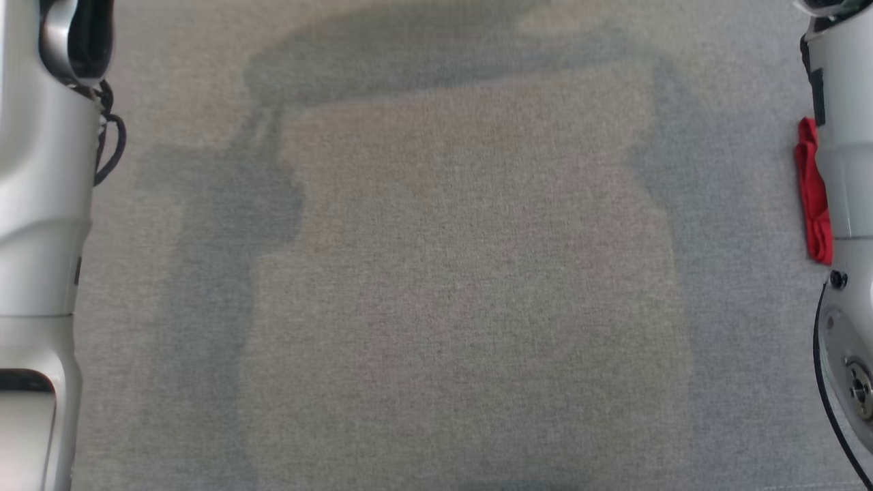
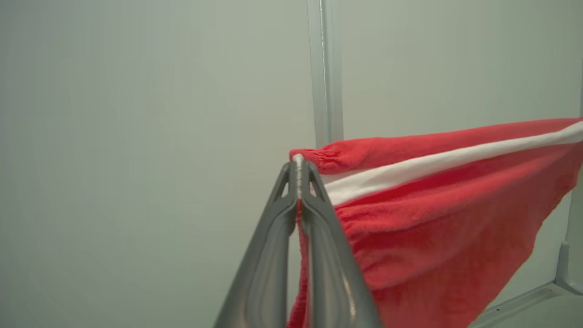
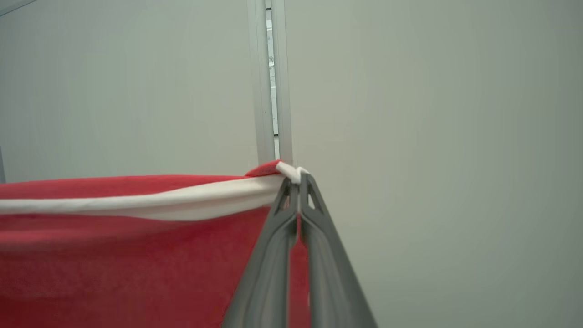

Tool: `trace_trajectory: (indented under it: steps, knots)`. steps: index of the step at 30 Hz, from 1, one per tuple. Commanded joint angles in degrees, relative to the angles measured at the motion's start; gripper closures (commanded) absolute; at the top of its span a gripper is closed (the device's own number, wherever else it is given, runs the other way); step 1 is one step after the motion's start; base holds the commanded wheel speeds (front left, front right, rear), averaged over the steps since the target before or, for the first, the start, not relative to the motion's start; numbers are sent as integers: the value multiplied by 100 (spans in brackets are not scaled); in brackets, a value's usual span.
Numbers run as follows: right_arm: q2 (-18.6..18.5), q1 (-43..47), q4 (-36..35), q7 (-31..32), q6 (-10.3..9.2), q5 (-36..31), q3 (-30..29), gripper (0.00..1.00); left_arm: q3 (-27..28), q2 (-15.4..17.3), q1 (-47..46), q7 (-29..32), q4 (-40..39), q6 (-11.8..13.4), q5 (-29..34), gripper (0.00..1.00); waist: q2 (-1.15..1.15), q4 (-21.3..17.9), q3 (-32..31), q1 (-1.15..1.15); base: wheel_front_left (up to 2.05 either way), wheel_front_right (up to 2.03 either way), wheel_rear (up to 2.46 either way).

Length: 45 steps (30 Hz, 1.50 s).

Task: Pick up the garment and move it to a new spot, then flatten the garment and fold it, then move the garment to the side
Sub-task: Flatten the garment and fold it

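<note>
Above the grey fabric tabletop (image 1: 464, 286), before a pale wall (image 2: 136, 136), the red garment (image 2: 432, 218) hangs in the air, stretched between the left jaws and the right jaws, each closed tight on one end of its white-striped band (image 2: 432, 164). Both bites look shallow, though the close views make that uncertain, so pulling wider or swinging it down could slip an end free and bunch it.

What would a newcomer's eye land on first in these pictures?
The bright red garment with its white stripe, held up and spread between the shut left fingers and right fingers, each pinching an end. Below, the head view has a plain grey cloth surface, with a red sliver beside the right arm.
</note>
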Motion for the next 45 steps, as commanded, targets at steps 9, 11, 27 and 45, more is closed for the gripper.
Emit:
trace_trajectory:
  steps: [9, 11, 27, 45]
  knots:
    - [-30, 1735, 672, -297, -9, 838, 1005, 100, -306, -61, 2076, -42, -36, 4, -722, 100, 42, -278, 216, 0, 0, 0, 0]
    - [-65, 2037, 672, -310, -8, 1014, 1137, 100, -363, -123, 2435, -41, -10, 2, -712, 100, 42, -276, 147, 0, 0, 0, 0]
    - [-941, 5702, 18, -360, -10, 2911, 2255, 100, 163, -717, 6367, -38, -483, 6, -501, 100, 42, -291, -1966, 0, 0, 0, 0]
    - [-1593, 6920, -1358, -223, -11, 3510, 2464, 100, 284, -878, 7641, -38, -1505, 6, -184, 100, 42, -16, -2072, 0, 0, 0, 0]
